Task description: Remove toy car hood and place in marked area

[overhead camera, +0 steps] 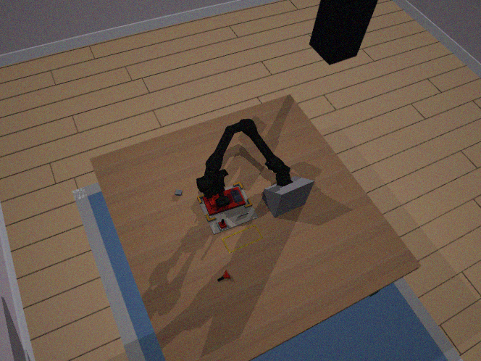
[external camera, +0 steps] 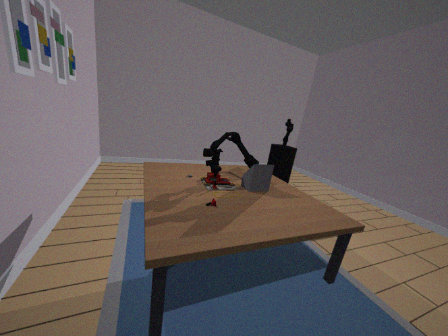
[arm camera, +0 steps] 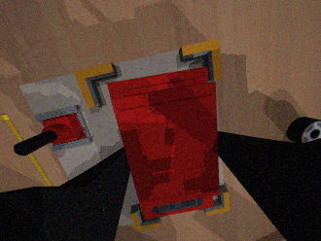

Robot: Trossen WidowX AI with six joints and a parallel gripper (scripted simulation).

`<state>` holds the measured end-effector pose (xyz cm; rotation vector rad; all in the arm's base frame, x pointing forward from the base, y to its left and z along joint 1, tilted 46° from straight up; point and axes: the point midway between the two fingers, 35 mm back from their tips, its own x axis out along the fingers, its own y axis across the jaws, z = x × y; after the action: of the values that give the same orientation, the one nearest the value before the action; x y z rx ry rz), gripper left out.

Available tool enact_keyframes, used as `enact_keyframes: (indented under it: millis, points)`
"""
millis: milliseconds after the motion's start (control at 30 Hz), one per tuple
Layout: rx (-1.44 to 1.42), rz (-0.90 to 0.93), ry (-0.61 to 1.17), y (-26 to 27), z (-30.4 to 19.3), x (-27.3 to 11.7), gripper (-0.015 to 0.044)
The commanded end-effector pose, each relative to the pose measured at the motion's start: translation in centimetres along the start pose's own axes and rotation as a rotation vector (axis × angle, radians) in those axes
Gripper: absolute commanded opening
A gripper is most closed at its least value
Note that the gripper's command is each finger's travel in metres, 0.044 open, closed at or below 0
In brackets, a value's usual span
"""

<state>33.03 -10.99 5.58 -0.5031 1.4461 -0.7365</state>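
While the hood is gripped, the marked area lies ahead at five o'clock

Because the hood (overhead camera: 211,202) (external camera: 213,175) (arm camera: 170,121) has to be taken off in one piece, it is held across its width by the end effector (overhead camera: 222,200) (external camera: 216,173) (arm camera: 170,143), whose fingers stand fairly wide on either side. The red panel appears slightly raised over the toy car (overhead camera: 237,196) (external camera: 226,181) (arm camera: 177,206), though full separation cannot be confirmed. The car is bounded by yellow corner brackets (overhead camera: 210,218) (arm camera: 219,63), probably so that it is kept from sliding during the lift.

In the top view, the marked area (overhead camera: 246,245) is placed at five o'clock from the car, just beyond the grey base sheet (overhead camera: 214,230) (arm camera: 146,65). A straight lift is called for first, so that the black-handled red knob (overhead camera: 222,224) (arm camera: 63,128) is not struck on the way.

The hood is smooth, boxy and seemingly of hard plastic; the brackets are angular, the sheet flat and patchily patterned. Wood grain is shown by the surface (overhead camera: 311,241) (external camera: 274,216) (arm camera: 272,29), on which the target is drawn as a thin yellow rectangle.
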Motion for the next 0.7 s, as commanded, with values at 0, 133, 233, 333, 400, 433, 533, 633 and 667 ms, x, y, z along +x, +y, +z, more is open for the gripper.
enact_keyframes:
  millis: [0, 133, 233, 333, 400, 433, 533, 633, 667]
  points:
    - [0.009, 0.004, -0.013, 0.0, 0.4, -1.5, 0.0000]
    - [0.008, 0.005, -0.013, 0.0, 0.4, -3.7, 0.0000]
    - [0.008, 0.005, -0.013, -0.1, 0.3, -4.5, 0.0000]
    - [-0.003, 0.000, -0.009, 0.3, 0.2, -3.8, 0.0000]
    - [-0.003, 0.004, -0.010, 1.2, 0.3, -3.9, 0.0000]
    - [-0.004, 0.007, -0.010, 1.9, 0.3, -3.9, 0.0000]
    - [-0.004, 0.016, -0.012, 4.0, 0.4, -4.1, 0.0000]
    - [-0.004, 0.023, -0.013, 6.2, 0.3, -4.3, 0.0000]
    - [-0.004, 0.025, -0.013, 6.9, 0.3, -4.4, 0.0000]
